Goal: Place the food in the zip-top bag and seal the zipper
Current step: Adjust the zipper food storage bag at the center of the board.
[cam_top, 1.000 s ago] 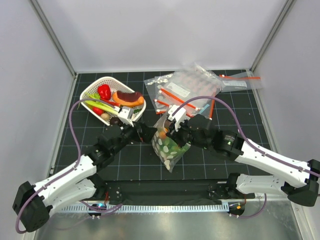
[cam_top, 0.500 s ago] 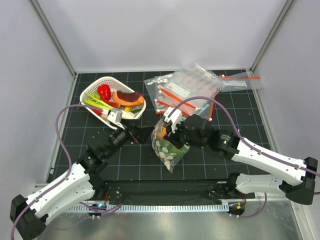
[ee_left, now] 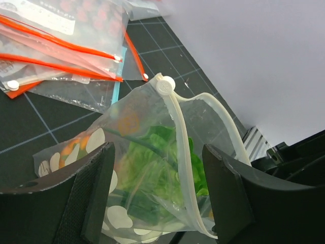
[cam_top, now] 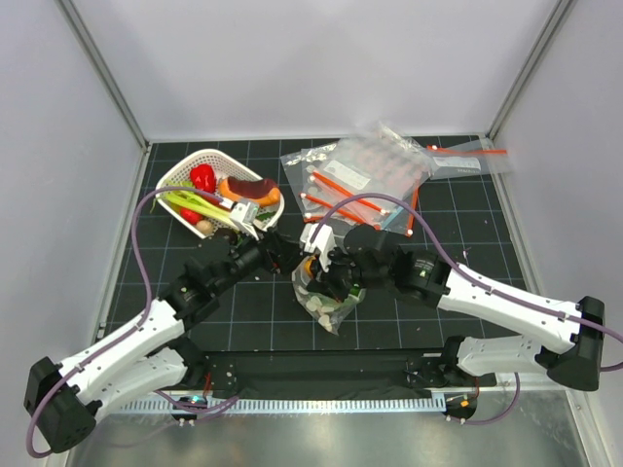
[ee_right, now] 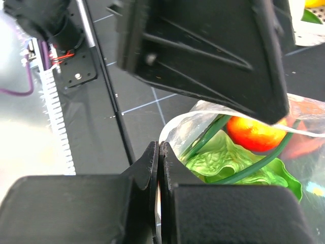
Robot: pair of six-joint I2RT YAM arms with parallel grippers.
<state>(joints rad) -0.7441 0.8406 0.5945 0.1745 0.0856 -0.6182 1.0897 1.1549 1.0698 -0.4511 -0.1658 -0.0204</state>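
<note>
**Food in the bag, zipper not shut yet**

Looking down from above: found the polka-dot bag in the middle of the black table, propped up between the two arms, nearer than the white basket and the pile of plain bags with orange-red strips. Can see the lettuce already inside, plus the small orange-red piece tucked right beside the leaves.

Checked the zipper from the left wrist view: not pressed together, just two pale strips bowed apart along most of the mouth and joined only at the round white tab on the end.

Spotted the left gripper spread wide open, one finger on either side of the bag, gripping nothing. No way to tell about actual contact with the plastic.

Caught the right gripper pinched fully closed on the rim of the bag's mouth, with a thin sliver of pale plastic showing between the pads, right next to the lettuce.

From above, both grippers crowded at the far end of the bag, left one in from the basket side, right one from the other.

Also noticed a red pepper and some green onions sitting in the basket, well apart from the bag
</note>
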